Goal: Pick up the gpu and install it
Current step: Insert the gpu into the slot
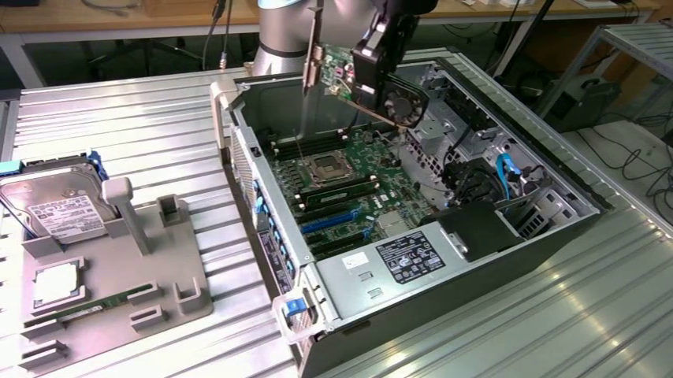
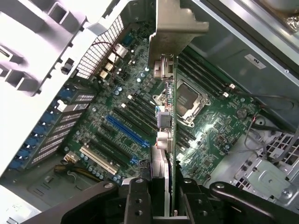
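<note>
On the exterior view's left the tray (image 1: 105,291) sits on the bench. My hand (image 2: 161,198) is clamped on the gpu (image 2: 167,112), carried edge-down above the open case (image 1: 547,169). Next, I judge, calls for lining it with the blue slot (image 2: 127,130).

The robot arm (image 1: 286,31) comes into the exterior view from 12 o'clock. Its grey column stands upright, and the black wrist part leans down toward 6 o'clock. The claw (image 1: 370,69) hangs at about 12 o'clock of that picture, a little toward 1 o'clock from the column. In the wrist view the claw (image 2: 161,196) has its two black fingers (image 2: 138,200) closed tight on the gpu (image 2: 169,116), one finger on each face, and the card stands on edge between them.
</note>
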`<state>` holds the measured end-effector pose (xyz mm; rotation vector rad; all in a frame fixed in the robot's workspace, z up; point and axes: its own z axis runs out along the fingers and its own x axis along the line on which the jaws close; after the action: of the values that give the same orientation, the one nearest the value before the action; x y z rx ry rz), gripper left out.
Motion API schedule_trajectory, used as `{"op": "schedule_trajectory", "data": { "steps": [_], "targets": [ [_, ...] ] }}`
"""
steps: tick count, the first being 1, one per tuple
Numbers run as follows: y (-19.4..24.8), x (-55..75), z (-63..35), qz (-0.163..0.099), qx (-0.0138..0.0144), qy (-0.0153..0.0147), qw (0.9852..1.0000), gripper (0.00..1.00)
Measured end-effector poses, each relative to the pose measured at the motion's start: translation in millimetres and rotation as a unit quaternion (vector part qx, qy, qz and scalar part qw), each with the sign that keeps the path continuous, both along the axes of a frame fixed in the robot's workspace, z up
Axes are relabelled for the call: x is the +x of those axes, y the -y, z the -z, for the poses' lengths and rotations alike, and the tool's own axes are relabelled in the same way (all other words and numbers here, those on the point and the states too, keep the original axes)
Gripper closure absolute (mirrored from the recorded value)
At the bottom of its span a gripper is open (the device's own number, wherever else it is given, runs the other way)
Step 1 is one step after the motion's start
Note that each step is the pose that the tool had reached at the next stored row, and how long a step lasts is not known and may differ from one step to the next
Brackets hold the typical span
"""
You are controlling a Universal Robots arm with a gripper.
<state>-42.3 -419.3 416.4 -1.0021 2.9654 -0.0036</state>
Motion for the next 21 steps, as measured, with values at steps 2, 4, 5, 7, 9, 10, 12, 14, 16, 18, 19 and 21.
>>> {"op": "schedule_trajectory", "data": {
  "steps": [2, 4, 5, 7, 9, 10, 12, 14, 16, 18, 19, 21],
  "targets": [
    [0.0, 0.0, 0.1, -0.009, 0.0000, 0.0000, 1.0000, 0.72],
    [0.0, 0.0, 0.1, -0.020, 0.0000, 0.0000, 0.9998, 0.72],
    [0.0, 0.0, 0.1, -0.024, 0.0000, 0.0000, 0.9997, 0.72],
    [0.0, 0.0, 0.1, -0.031, 0.0000, 0.0000, 0.9995, 0.72],
    [0.0, 0.0, 0.1, -0.038, 0.0000, 0.0000, 0.9993, 0.72],
    [0.0, 0.0, 0.2, -0.042, 0.0000, 0.0000, 0.9991, 0.72],
    [0.0, 0.0, 0.2, -0.049, 0.0000, 0.0000, 0.9988, 0.72],
    [0.0, 0.0, 0.2, -0.058, 0.0000, 0.0000, 0.9983, 0.72],
    [0.0, 0.0, 0.2, -0.065, 0.0000, 0.0000, 0.9979, 0.72],
    [0.0, 0.0, 0.3, -0.074, 0.0000, 0.0000, 0.9973, 0.72],
    [0.0, 0.0, 0.3, -0.078, 0.0000, 0.0000, 0.9970, 0.72],
    [0.0, 0.0, 0.3, -0.085, 0.0000, 0.0000, 0.9964, 0.72]
  ]
}}
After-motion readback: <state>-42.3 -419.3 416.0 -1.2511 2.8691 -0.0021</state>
